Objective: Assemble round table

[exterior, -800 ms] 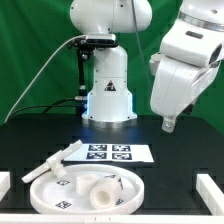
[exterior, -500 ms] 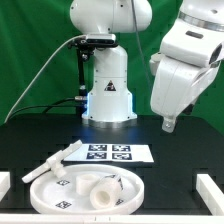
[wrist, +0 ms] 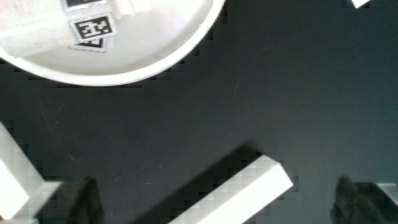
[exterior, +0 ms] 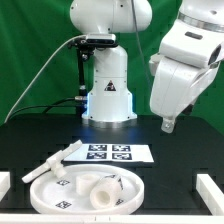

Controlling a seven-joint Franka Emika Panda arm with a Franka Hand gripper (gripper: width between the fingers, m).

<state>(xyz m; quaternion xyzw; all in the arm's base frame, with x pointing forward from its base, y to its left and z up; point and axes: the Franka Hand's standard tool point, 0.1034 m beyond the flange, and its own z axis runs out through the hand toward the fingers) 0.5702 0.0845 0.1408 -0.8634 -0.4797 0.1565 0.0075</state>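
The large rimmed round disc [exterior: 62, 197] lies flat at the table's front. The thick cylindrical leg [exterior: 103, 193] lies on its side inside the disc. The cross-shaped foot piece [exterior: 62, 156] rests across the disc's rim on the exterior view's left. My gripper [exterior: 170, 125] hangs high above the table on the exterior view's right, well apart from all parts. In the wrist view the gripper [wrist: 217, 196] is open and empty, its dark fingers [wrist: 71, 200] wide apart. Part of the disc [wrist: 151, 45] with a tag shows far below.
The marker board [exterior: 112, 152] lies behind the disc, in front of the arm's base [exterior: 108, 95]. White blocks sit at the table's edges on the exterior view's left [exterior: 4, 183] and right [exterior: 209, 186]; one [wrist: 249, 195] shows below the gripper.
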